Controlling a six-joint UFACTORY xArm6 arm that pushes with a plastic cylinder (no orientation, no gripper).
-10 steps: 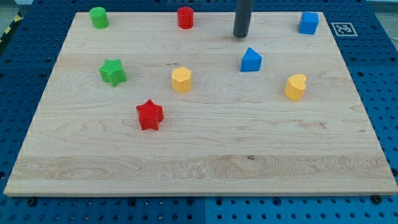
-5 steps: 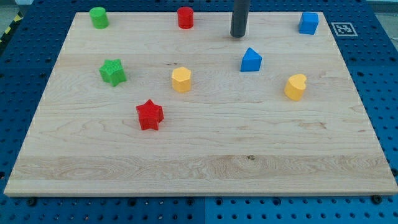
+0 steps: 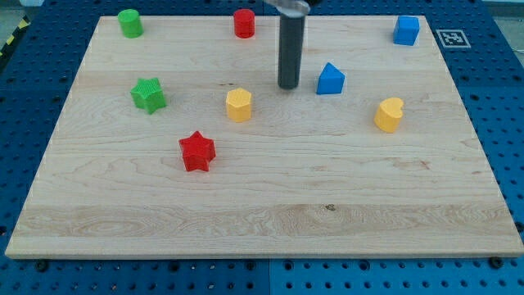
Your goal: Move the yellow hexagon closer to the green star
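Observation:
The yellow hexagon (image 3: 238,105) sits on the wooden board (image 3: 262,213), left of centre. The green star (image 3: 148,94) lies further to the view's left, about a hundred pixels from the hexagon. My tip (image 3: 288,86) rests on the board to the upper right of the hexagon, a short gap away, and just left of the blue pointed block (image 3: 330,79). It touches neither.
A red star (image 3: 196,151) lies below and left of the hexagon. A green cylinder (image 3: 129,22) and a red cylinder (image 3: 244,22) stand near the top edge. A blue cube (image 3: 406,29) is at the top right. A yellow heart-shaped block (image 3: 389,114) is at the right.
My tip has moved down the view and to the left, from near the top edge to beside the blue pointed block. No block has moved.

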